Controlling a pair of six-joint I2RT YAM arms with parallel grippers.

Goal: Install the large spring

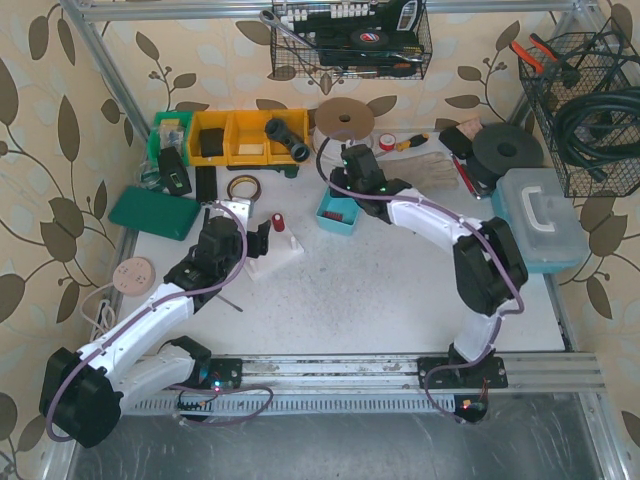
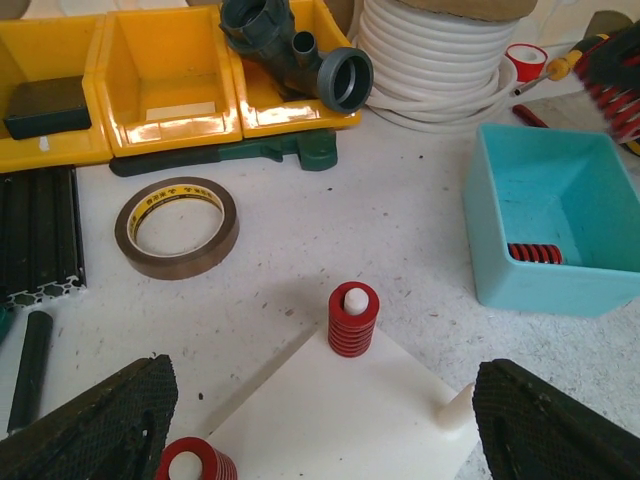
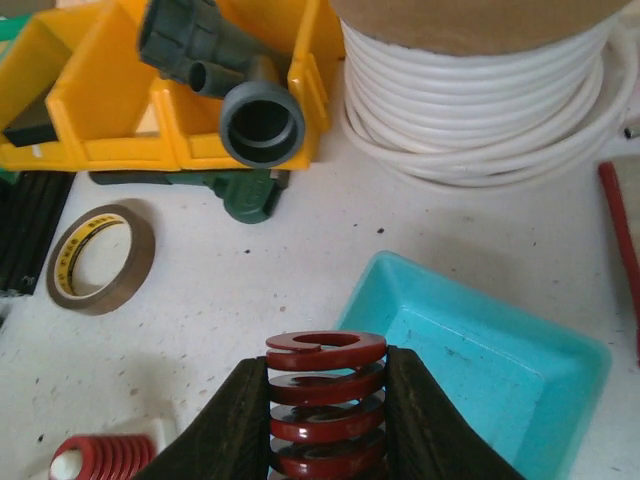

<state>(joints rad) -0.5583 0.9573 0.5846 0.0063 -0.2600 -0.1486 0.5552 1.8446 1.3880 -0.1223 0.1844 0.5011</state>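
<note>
The large spring point(image 3: 325, 350), red and thick-coiled, stands upright between the fingers of my right gripper point(image 3: 327, 395), which is shut on it above the far edge of a teal bin point(image 3: 480, 370). The same spring shows at the far right of the left wrist view point(image 2: 612, 85). A white plate point(image 2: 340, 410) lies on the table with a red spring point(image 2: 353, 320) on its far peg, another red spring point(image 2: 195, 462) at its near left corner and a bare peg point(image 2: 458, 408) on the right. My left gripper point(image 2: 325, 400) is open, its fingers astride the plate.
The teal bin point(image 2: 500, 260) holds a small red spring point(image 2: 535, 253). A tape roll point(image 2: 176, 226), yellow bins point(image 2: 165, 85), a grey pipe fitting point(image 2: 300, 55), a white hose coil point(image 2: 430, 60) and a black extrusion point(image 2: 40, 235) lie behind the plate.
</note>
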